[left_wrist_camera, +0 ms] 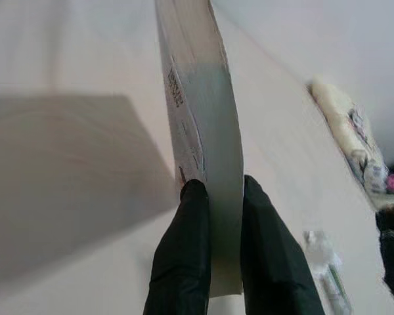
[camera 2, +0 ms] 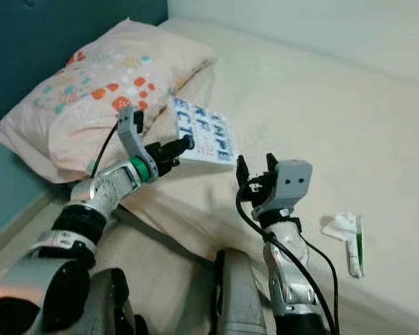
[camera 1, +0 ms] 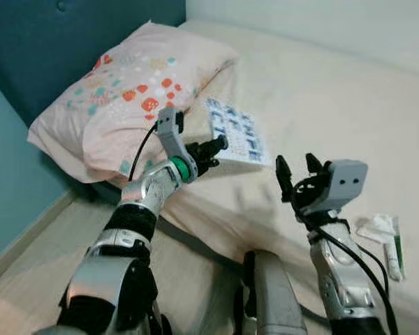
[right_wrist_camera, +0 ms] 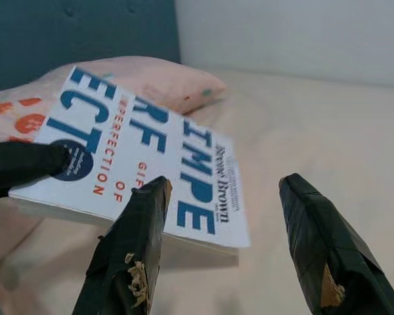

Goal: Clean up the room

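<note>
Paperback book (camera 1: 236, 132), light and flexible, is pinched at its near corner by the left gripper (camera 1: 216, 148) above the bed (camera 1: 321, 91); right gripper (camera 1: 293, 169) waits open nearby.

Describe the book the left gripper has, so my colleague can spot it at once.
On the cream bed, just beside the spotted pink pillow, the left gripper holds a thin white book lifted by one edge. Its big blue letters set it apart from the small green-striped tube near the right gripper.
</note>
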Available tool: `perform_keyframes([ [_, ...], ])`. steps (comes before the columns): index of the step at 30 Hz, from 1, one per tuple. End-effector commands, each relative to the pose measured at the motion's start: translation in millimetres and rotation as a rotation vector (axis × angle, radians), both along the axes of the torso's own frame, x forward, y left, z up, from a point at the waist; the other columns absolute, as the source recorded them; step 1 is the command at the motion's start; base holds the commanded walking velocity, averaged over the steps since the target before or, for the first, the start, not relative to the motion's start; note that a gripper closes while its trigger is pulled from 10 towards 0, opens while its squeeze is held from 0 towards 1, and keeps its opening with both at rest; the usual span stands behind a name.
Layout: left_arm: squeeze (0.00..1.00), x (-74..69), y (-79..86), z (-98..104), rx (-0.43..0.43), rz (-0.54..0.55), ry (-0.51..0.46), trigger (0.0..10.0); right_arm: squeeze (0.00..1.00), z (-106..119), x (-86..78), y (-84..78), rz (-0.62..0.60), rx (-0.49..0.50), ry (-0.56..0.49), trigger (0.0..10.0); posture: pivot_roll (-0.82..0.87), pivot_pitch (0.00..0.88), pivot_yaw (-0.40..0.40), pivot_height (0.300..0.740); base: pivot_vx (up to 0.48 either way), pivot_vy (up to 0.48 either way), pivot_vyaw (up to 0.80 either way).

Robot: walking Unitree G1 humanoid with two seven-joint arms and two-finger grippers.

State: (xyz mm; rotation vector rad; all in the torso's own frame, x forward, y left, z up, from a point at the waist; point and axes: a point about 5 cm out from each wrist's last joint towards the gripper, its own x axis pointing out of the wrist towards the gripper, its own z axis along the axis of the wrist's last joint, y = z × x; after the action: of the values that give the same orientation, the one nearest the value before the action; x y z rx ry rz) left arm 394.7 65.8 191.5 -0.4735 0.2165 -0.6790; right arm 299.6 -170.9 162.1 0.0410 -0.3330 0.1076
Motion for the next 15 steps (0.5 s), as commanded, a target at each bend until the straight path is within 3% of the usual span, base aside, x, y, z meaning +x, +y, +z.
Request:
perform_keyframes([
  [1,0.00,2.3,-4.1,6,0.084,-0.040,-0.070,10.0,0.00,-2,-5.1,-5.7,-0.025,-0.007,0.014,10.0,-0.14,0.233,0.078,0.561,0.000,0.000,0.00],
  [2,0.00,2.3,-4.1,6,0.084,-0.040,-0.070,10.0,0.00,-2,-5.1,-5.7,-0.025,-0.007,0.014,10.0,-0.14,0.233,0.078,0.561,0.000,0.000,0.00],
  [4,0.00,6.4,-10.0,17,0.238,-0.092,-0.140,10.0,0.00,-5,-11.2,-7.3,-0.039,-0.007,0.025,10.0,-0.15,0.244,0.085,0.561,0.000,0.000,0.00],
  [7,0.00,7.4,-11.8,23,0.302,-0.149,-0.172,10.0,0.00,-7,-15.0,-7.1,-0.047,-0.004,0.033,10.0,-0.15,0.249,0.088,0.561,0.000,0.000,0.00],
  [8,0.00,7.5,-11.5,22,0.366,-0.163,-0.188,10.0,0.00,-8,-15.7,-6.9,-0.048,-0.004,0.035,10.0,-0.15,0.252,0.089,0.561,0.000,0.000,0.00],
  [9,0.00,7.5,-11.5,22,0.366,-0.163,-0.188,10.0,0.00,-8,-15.7,-6.9,-0.048,-0.004,0.035,10.0,-0.15,0.252,0.089,0.561,0.000,0.000,0.00],
  [11,0.00,8.0,-8.9,17,0.524,-0.184,-0.228,10.0,0.00,-8,-16.2,-6.4,-0.047,-0.006,0.040,10.0,-0.15,0.251,0.089,0.561,0.000,0.000,0.00],
  [12,0.00,8.0,-8.9,17,0.524,-0.184,-0.228,10.0,0.00,-8,-16.2,-6.4,-0.047,-0.006,0.040,10.0,-0.15,0.251,0.089,0.561,0.000,0.000,0.00],
  [15,0.00,10.3,-3.5,15,0.637,-0.163,-0.253,10.0,0.00,-6,-15.3,-6.1,-0.046,-0.005,0.041,10.0,-0.16,0.249,0.087,0.561,0.000,0.000,0.00],
])
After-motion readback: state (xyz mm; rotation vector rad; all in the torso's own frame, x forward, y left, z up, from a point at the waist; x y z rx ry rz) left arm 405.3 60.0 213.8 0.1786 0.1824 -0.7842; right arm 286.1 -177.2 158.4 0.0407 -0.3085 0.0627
